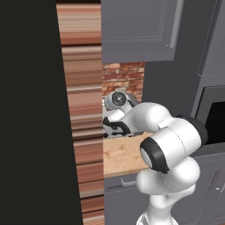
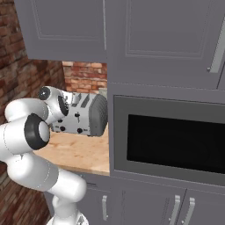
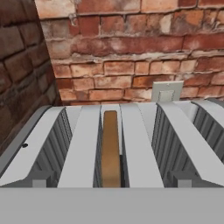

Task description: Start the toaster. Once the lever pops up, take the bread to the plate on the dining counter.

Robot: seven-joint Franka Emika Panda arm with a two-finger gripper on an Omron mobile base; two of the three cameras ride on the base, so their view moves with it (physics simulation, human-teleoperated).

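The silver-grey toaster (image 2: pixel 90 115) stands on a wooden worktop (image 2: pixel 79 151) in a nook against the brick wall. In the hand view I look down along the toaster's (image 3: pixel 83 148) top slots. The bread (image 3: pixel 110 148), a brown slice seen edge-on, sits low in the second slot from the left. My gripper (image 1: pixel 113 128) hovers at the toaster's front edge, open, holding nothing. My white arm hides most of the toaster in the left base view. The plate and the dining counter are out of view.
A black microwave (image 2: pixel 171 140) is built into the grey cabinets just right of the toaster. Grey upper cabinets (image 2: pixel 66 26) hang close above the nook. A wall socket (image 3: pixel 167 91) sits behind the toaster. A brick wall closes the left side.
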